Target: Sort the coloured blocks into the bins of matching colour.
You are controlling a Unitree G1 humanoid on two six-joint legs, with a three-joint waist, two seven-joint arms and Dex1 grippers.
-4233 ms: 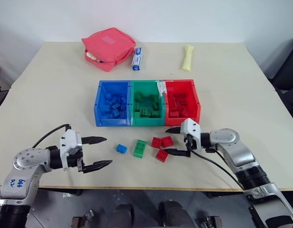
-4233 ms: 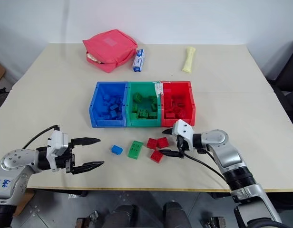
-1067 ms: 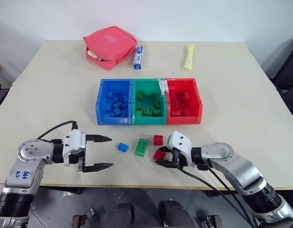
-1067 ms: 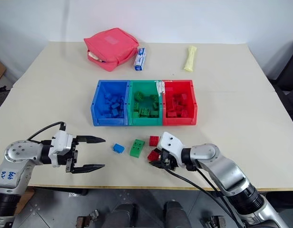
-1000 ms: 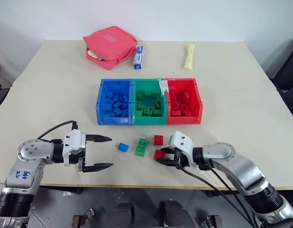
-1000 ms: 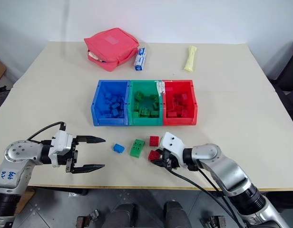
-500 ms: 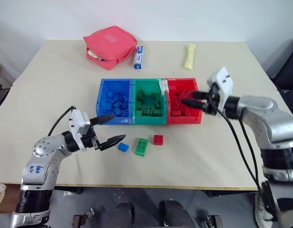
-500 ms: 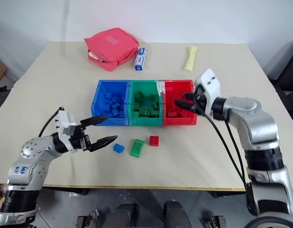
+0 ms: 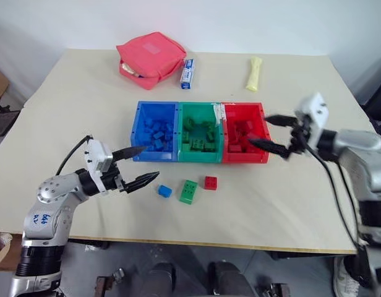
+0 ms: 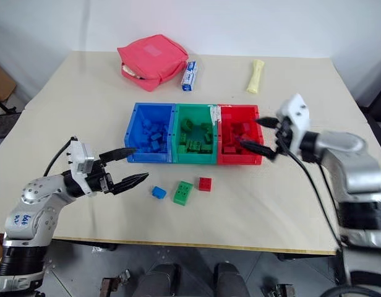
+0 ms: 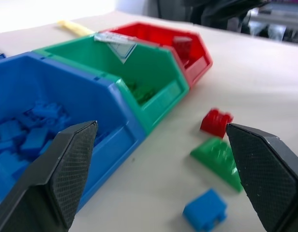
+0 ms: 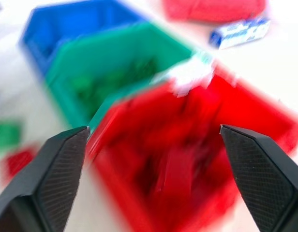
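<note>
Three joined bins stand mid-table: blue (image 9: 154, 156), green (image 9: 200, 157) and red (image 9: 246, 159), each holding several blocks of its own colour. In front of them on the table lie a small blue block (image 9: 164, 191), a longer green block (image 9: 189, 191) and a red block (image 9: 210, 182). My left gripper (image 9: 150, 162) is open, level, just left of the blue block and in front of the blue bin. My right gripper (image 9: 257, 130) is open over the red bin's right side, with nothing between its fingers. In the left wrist view the loose blue block (image 11: 204, 210), green block (image 11: 219, 157) and red block (image 11: 216, 122) lie ahead of the left gripper (image 11: 161, 125).
A pink zip pouch (image 9: 150, 57), a small blue-and-white box (image 9: 188, 70) and a pale yellow tube (image 9: 254, 65) lie at the table's far side. Bare table surrounds the loose blocks, up to the front edge.
My right gripper lifted a red block from the table's front, carried it up to the red bin and opened there. One red block is left on the table. The left gripper rose and edged towards the blue bin.
</note>
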